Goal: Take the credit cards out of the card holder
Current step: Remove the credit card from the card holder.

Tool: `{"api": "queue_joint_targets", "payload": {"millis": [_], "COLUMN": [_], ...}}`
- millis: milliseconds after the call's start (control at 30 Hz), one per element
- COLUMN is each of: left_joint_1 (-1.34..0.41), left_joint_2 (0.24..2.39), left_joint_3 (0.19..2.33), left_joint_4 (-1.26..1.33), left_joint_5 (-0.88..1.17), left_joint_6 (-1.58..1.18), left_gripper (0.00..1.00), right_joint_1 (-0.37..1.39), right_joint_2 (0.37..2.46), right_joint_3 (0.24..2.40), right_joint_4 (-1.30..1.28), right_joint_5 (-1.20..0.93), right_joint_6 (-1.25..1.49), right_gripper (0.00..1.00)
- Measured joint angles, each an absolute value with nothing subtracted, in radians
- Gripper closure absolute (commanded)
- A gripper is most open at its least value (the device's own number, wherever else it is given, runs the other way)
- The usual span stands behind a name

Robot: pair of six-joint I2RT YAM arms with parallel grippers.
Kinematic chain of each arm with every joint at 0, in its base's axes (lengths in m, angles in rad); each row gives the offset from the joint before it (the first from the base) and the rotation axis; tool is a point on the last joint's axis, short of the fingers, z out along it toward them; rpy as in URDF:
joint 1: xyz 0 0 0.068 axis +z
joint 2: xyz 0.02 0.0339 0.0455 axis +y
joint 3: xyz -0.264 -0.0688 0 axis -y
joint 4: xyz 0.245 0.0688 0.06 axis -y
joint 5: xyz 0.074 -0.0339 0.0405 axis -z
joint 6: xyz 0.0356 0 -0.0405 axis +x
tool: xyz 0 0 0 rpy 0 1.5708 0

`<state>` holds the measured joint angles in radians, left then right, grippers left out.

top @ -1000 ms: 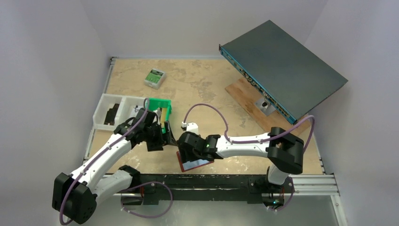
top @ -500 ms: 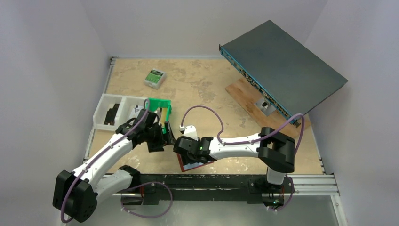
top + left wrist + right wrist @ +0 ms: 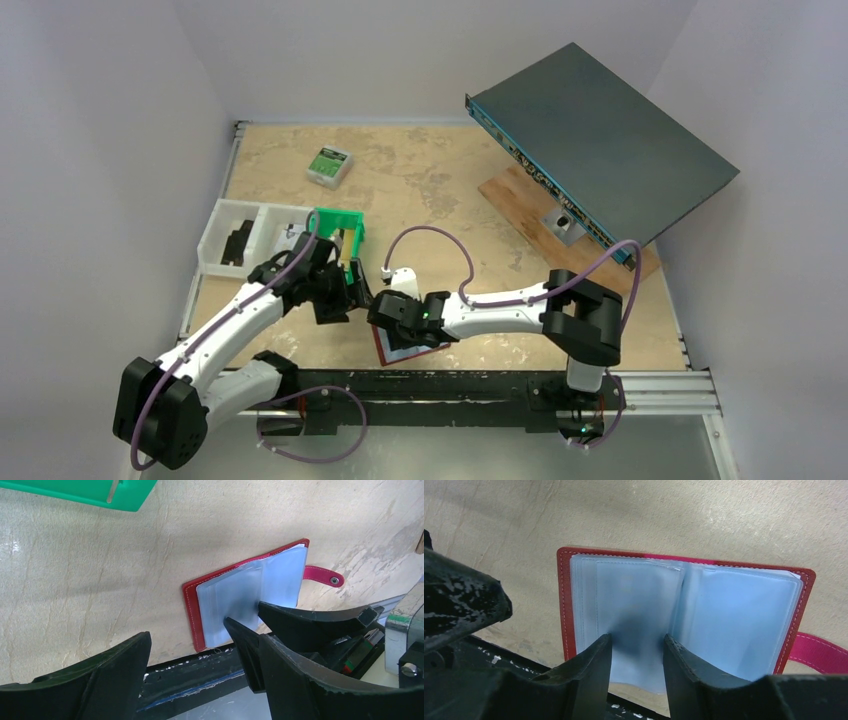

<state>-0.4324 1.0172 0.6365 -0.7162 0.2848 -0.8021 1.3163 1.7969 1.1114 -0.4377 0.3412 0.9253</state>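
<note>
1. Red leather-like folding card holder [image 3: 734, 610]: lying open at 6 o'clock on the tan counter [image 3: 724, 520].
2. Right hand [image 3: 636, 640]: half open, tips on left pale blue pocket [image 3: 634, 595].
3. Left hand [image 3: 202, 645]: wide open, at holder's 10 o'clock.

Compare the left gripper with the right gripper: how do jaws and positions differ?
The left gripper stands wide open; the right gripper is narrower. The right gripper's fingertips meet a pale pocket of the open card holder; the left gripper hangs beside it, holding nothing. Both have black fingers.

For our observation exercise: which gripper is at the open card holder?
The right gripper, fingers at the pale blue pockets of the card holder; the left gripper, wide open, holds nothing.
</note>
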Motion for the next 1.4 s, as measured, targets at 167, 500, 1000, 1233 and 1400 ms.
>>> {"api": "queue_joint_targets", "payload": {"millis": [167,500,1000,1233,1400], "left_joint_1": [-0.432,-0.434,-0.575,-0.617,-0.621], "left_joint_2": [1.021,1.053,1.184,1.304,1.343], "left_joint_3": [0.623,0.593,0.591,0.593,0.596], "left_joint_4": [-0.712,-0.677,-0.577,-0.500,-0.459], "left_joint_5": [0.288,0.329,0.350,0.344,0.344], "left_joint_6": [-0.802,-0.801,-0.812,-0.831,-0.846], "left_gripper": [0.22,0.58,1.00,1.00,1.00], "right_joint_1": [1.312,1.243,1.145,1.138,1.137], "right_joint_2": [1.785,1.695,1.648,1.640,1.621], "right_joint_3": [1.070,0.906,0.748,0.725,0.702], "right_joint_4": [-0.373,-0.189,0.046,0.081,0.100], "right_joint_5": [0.322,0.204,0.005,-0.006,-0.007], "right_joint_6": [0.950,0.992,1.028,1.032,1.032], "right_gripper": [0.83,1.00,1.00,1.00,0.90]}}
